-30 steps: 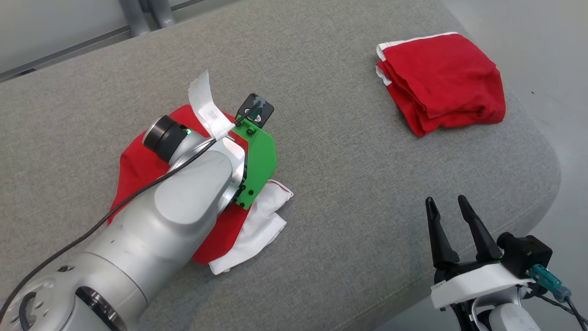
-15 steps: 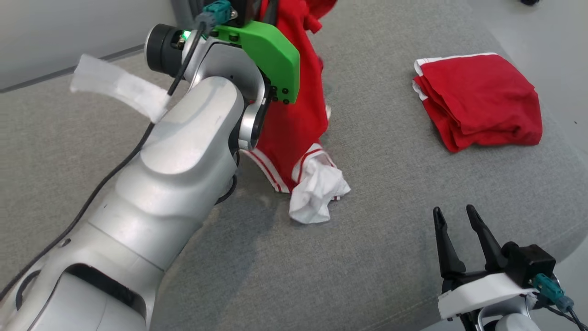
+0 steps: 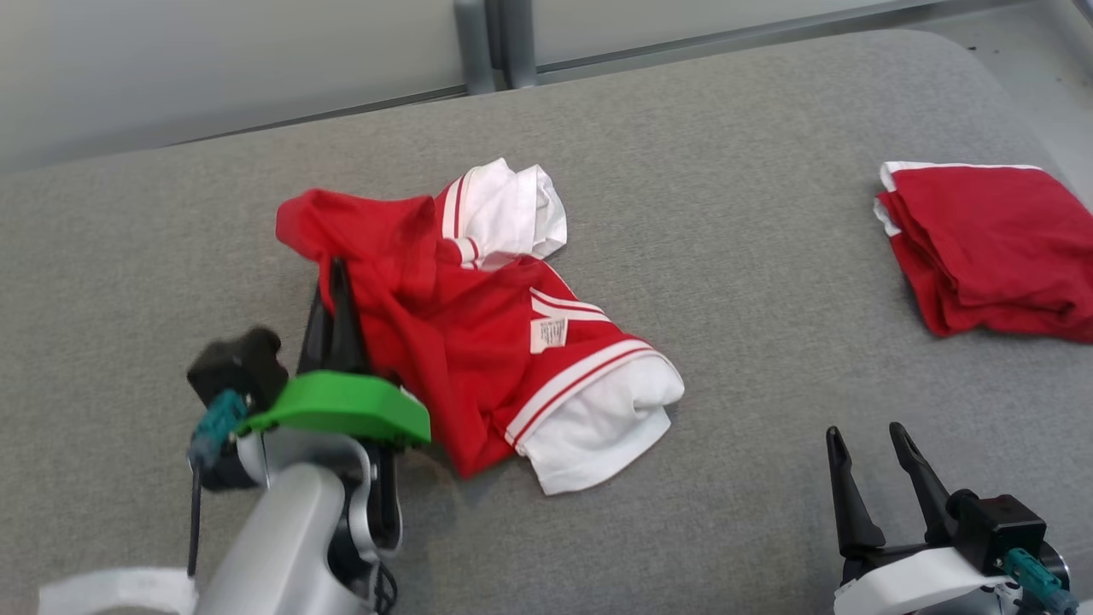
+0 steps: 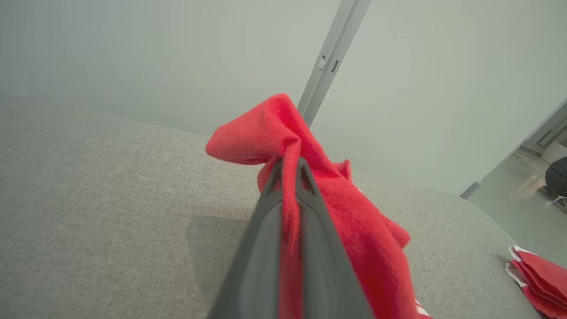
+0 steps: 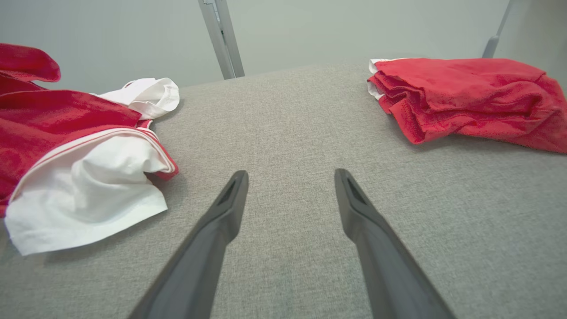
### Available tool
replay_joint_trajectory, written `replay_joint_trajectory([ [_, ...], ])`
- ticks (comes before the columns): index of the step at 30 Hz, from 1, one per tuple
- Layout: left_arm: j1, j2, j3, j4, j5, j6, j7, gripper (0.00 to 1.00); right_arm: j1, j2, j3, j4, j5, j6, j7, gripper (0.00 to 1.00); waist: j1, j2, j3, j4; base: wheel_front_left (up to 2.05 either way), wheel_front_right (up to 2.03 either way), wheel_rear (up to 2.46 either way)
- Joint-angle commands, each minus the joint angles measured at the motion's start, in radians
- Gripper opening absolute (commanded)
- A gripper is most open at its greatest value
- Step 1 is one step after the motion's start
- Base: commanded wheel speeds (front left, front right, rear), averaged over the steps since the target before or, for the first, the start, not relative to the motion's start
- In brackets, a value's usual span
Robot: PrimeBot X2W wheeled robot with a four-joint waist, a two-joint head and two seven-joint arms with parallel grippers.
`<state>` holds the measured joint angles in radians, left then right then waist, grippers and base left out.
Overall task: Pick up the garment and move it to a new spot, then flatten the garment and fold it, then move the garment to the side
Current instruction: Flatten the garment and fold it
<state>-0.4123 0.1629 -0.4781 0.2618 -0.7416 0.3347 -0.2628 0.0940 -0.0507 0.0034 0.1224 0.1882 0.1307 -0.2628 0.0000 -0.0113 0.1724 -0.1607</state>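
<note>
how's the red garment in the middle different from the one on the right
The middle garment lies crumpled; the right garment is folded. The middle garment shows wide white sections; the right garment only a thin white edge. The left gripper grips the middle garment; the right garment lies untouched. Both are red with white.

Dark-fingered left claw (image 4: 290, 166) sits on a green plate (image 3: 341, 412) and silver arm (image 3: 282, 547).

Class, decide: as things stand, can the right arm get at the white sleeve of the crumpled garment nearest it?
Probably yes: the right end effector is open, and bare grey surface lies between it and the white sleeve.
</note>
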Motion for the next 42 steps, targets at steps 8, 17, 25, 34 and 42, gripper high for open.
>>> replay_joint_trajectory([
  [8,0.241,-0.105,0.201,-0.073,0.151,-0.117,-0.003,0.41,0.004,-0.002,-0.016,-0.014,-0.054,0.0,-0.003,1.0,0.0,0.0113,0.0,0.159,0.0,0.0,0.0],
  [17,0.319,-0.112,0.243,-0.028,0.16,-0.113,-0.001,1.0,0.017,-0.002,-0.006,-0.014,-0.064,0.0,-0.003,1.0,0.0,0.0113,-0.01,0.19,0.0,0.0,0.0],
  [25,0.356,-0.109,0.31,-0.051,0.271,-0.089,-0.001,1.0,0.006,-0.002,-0.005,-0.022,-0.047,0.0,-0.003,1.0,0.0,0.0113,0.0,0.158,0.0,0.0,0.0],
  [34,0.2,-0.084,0.125,-0.075,0.389,-0.172,0.168,1.0,-0.026,-0.001,0.021,-0.005,-0.018,0.0,-0.003,1.0,0.0,0.0113,0.019,0.094,0.0,0.0,0.0],
  [42,0.084,-0.04,0.062,0.03,0.416,-0.209,0.37,1.0,-0.034,-0.002,0.03,0.001,0.011,0.0,-0.003,1.0,0.0,0.0113,0.036,0.001,0.0,0.0,0.0],
])
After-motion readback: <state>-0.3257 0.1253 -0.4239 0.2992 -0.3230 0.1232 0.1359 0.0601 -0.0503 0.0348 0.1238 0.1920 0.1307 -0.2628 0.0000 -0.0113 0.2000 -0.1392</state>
